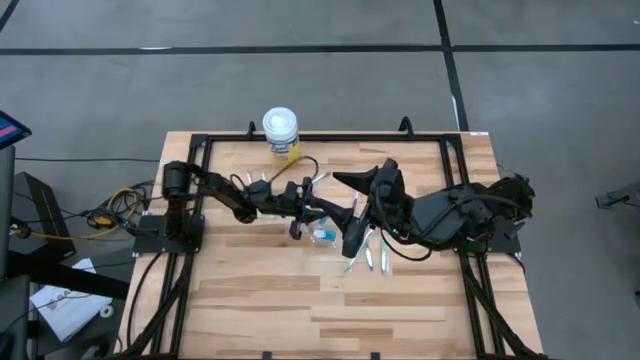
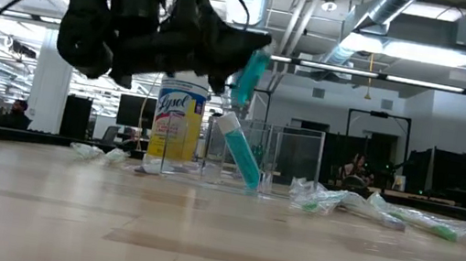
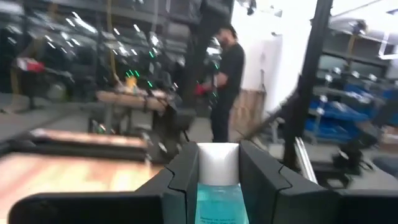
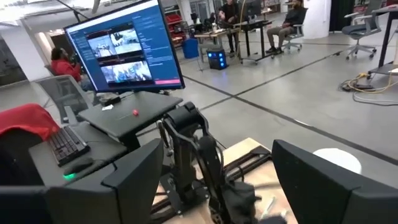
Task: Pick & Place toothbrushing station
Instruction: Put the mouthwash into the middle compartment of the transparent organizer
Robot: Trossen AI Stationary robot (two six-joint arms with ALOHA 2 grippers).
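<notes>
My left gripper (image 1: 318, 208) is shut on a teal toothpaste tube (image 2: 251, 73) and hovers just above a small clear cup (image 2: 252, 157) at the table's middle. A second teal tube (image 2: 237, 152) leans inside that cup, white end up. Wrapped toothbrushes (image 1: 368, 255) lie flat on the wood to the cup's right, and others lie (image 1: 255, 180) nearer the left arm. My right gripper (image 1: 348, 210) stands open high over the same spot, pointing level toward the left side, with nothing between its fingers (image 4: 134, 180). My left gripper pinches the tube between its two fingers (image 3: 183, 177), which lie along its flat sides. The white cap end (image 3: 217, 163) reaches out to the fingertips, with the teal body (image 3: 217, 202) farther back. The fingers come about level from the table's left. The tube is tilted and lifted clear.
A Lysol wipes canister (image 1: 281, 132) stands at the far edge behind the cup. A black frame (image 1: 200, 140) borders the wooden table. Bare wood (image 1: 300, 310) stretches across the near half. A person (image 3: 227, 81) stands in the room beyond.
</notes>
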